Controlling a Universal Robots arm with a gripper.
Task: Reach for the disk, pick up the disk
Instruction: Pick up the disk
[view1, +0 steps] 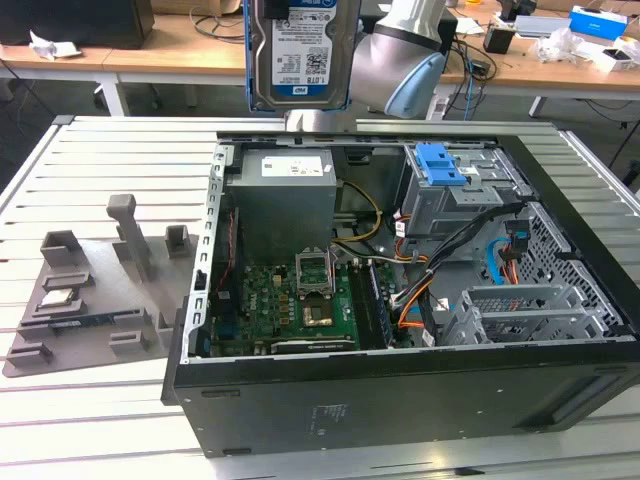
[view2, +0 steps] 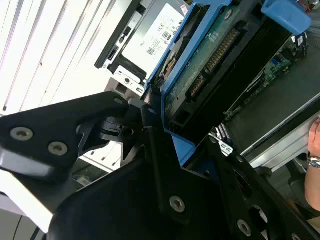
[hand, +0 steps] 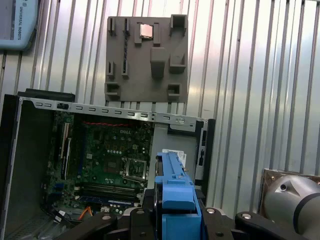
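Though cropped above, the disk hangs aloft.

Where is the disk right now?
The disk is held upright in the gripper at the top centre of the exterior view, above the open computer case and over its grey power supply.

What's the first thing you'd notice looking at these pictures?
The disk hangs high above the open computer case, at the top of the exterior view, clamped in the gripper. Inside the case lies a green circuit board, and a grey holder tray sits on the table at the exterior view's left.
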